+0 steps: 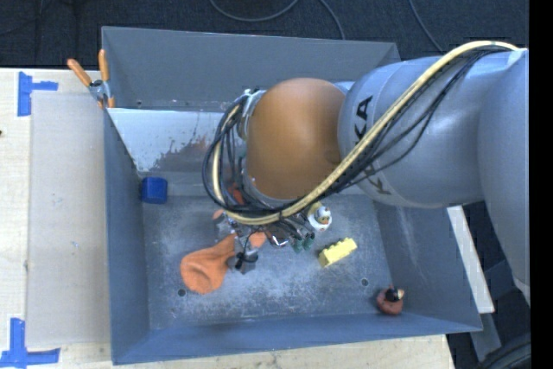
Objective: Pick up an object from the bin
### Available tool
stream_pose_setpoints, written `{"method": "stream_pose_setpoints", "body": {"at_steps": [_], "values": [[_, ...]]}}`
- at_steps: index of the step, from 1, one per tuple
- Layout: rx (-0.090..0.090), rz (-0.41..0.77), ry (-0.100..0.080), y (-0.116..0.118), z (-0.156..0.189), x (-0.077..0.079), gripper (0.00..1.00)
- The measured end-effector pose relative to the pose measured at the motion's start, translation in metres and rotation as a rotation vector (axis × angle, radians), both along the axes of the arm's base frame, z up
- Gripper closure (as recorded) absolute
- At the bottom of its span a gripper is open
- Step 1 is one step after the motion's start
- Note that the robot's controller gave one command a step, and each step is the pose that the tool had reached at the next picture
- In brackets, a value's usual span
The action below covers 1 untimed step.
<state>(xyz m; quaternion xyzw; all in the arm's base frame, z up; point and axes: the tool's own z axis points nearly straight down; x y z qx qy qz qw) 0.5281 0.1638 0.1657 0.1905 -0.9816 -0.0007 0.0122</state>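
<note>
Orange wrist cover above end effector; soft orange lump just beside.

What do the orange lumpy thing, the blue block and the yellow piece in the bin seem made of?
The orange thing looks like soft rubber or cloth, matte: it lies slumped and creased. The blue block may be foam or plastic, matte, square-edged. The yellow piece is perhaps hard plastic or foam, straight-edged.

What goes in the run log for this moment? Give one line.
gripper: low in bin, at tip of orange lump | yellow block: loose, apart | blue cube: loose, apart | grasp: cannot tell
</note>
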Motion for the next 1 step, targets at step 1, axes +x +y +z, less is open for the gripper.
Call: {"method": "stream_pose_setpoints", "body": {"at_steps": [1], "values": [[0.009, -0.014, -0.034, -0.0015, 0.0009, 0.0192, 1.00]]}}
